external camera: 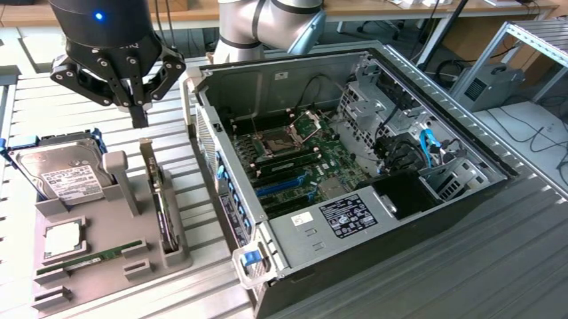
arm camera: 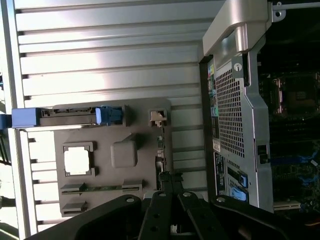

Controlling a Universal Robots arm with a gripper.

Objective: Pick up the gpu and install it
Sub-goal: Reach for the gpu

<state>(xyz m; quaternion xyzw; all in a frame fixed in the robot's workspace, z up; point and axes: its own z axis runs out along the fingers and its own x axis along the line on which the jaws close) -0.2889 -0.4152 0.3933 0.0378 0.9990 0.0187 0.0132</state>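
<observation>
**Claw closed, empty, over the gpu**

My claw (external camera: pixel 140 118) is pinched fully together with nothing in it. It hangs just above the bracket end of the gpu (external camera: pixel 159 199) without touching it. The card stands on edge in the grey holder tray (external camera: pixel 116 232). On that tray, toward the exterior view's left, sits the hard drive (external camera: pixel 64 176). The open computer case (external camera: pixel 355 166) lies to the right.

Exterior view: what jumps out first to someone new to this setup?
The open computer case dominates the exterior view's right, with its motherboard exposed. At the left, the gripper, shut and empty, hangs just above the gpu. The gpu stands on edge in a grey holder, beside a hard drive with a white label.
</observation>
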